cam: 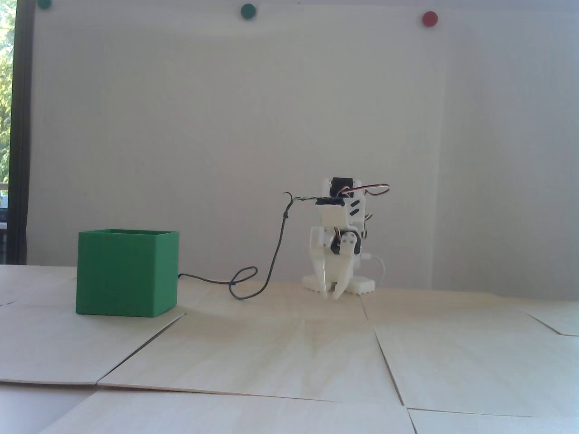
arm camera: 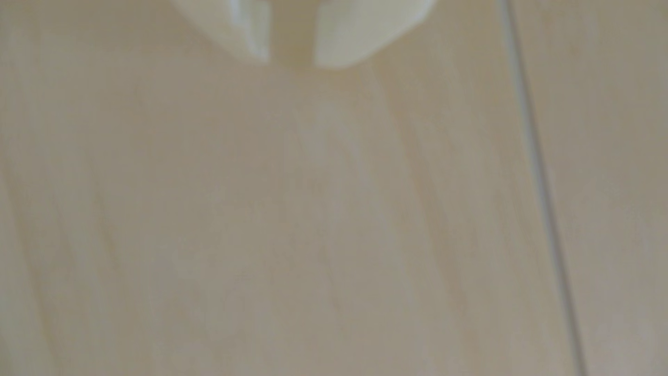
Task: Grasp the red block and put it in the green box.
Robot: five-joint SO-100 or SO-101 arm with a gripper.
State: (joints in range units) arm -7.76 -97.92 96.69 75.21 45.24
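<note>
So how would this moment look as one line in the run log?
arm: folded, pointing down | fingers: slightly apart, empty, above table | block: not visible | box: left in fixed view, apart

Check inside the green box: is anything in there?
Cannot tell. The fixed view shows only the green box outer walls and rim; its inside is hidden. No red block shows in either view.

Pale wooden table (cam: pixel 289 361), dark cable (cam: pixel 271 266), wall dots (cam: pixel 248 11)

Matte plastic green box (cam: pixel 122 275), wood table (cam: pixel 289 352)
</note>
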